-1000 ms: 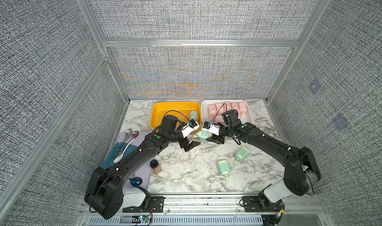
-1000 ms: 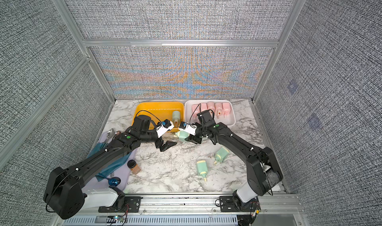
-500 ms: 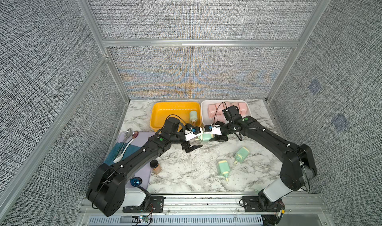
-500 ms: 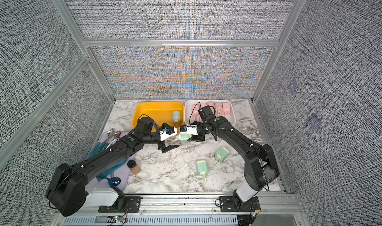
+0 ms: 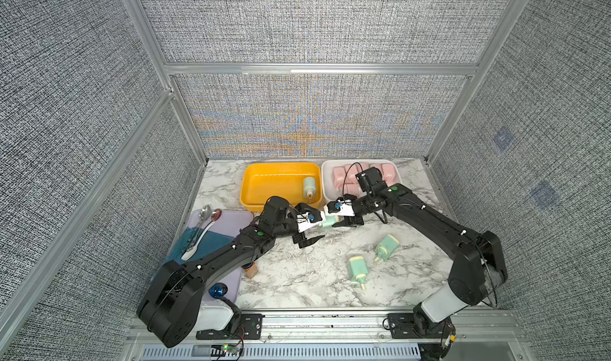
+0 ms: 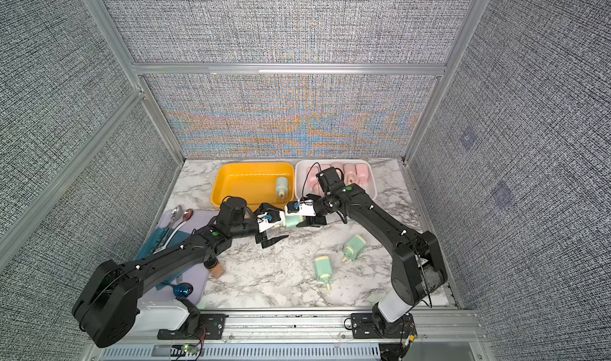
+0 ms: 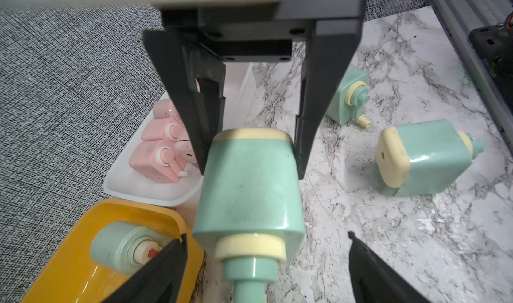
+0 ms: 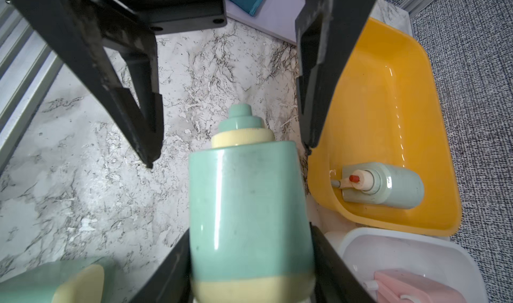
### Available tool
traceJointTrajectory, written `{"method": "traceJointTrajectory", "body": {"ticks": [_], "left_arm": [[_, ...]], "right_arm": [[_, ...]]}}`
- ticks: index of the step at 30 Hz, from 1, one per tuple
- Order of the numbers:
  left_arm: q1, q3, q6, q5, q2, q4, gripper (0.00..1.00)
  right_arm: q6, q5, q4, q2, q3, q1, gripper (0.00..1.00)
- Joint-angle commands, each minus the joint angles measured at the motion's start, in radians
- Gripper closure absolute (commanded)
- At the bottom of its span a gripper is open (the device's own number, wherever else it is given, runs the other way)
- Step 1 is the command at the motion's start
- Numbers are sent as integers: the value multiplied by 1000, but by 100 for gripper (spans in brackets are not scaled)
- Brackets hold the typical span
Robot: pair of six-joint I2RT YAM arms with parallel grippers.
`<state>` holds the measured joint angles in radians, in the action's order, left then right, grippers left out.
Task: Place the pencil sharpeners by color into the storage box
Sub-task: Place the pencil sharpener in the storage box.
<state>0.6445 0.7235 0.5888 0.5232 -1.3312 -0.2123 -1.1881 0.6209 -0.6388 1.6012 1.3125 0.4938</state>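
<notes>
1. One mint sharpener hangs mid-frame in both top views, just below the yellow box, clamped in my right claw
2. My left claw gapes wide around its far end, not touching

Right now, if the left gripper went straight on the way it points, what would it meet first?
The mint sharpener held by the right gripper. Its crank end sits between the left gripper's open fingers, apart from both. Right behind it, probably, are the right gripper's own fingers.
</notes>
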Motion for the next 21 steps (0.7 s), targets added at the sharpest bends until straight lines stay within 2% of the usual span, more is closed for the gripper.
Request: {"method": "traceJointTrajectory", "body": {"ticks": [1, 10, 15, 21], "left_arm": [[0, -15, -32, 9, 2, -113, 9], [1, -15, -83, 69, -34, -173, 17], [1, -1, -72, 71, -29, -131, 26], [10, 16, -55, 70, -30, -72, 32]], "right_arm": [[-7, 62, 3, -17, -5, 0, 100], [23, 19, 2, -8, -13, 5, 100], [54, 10, 21, -3, -11, 5, 100], [73, 11, 7, 13, 11, 4, 100]]}}
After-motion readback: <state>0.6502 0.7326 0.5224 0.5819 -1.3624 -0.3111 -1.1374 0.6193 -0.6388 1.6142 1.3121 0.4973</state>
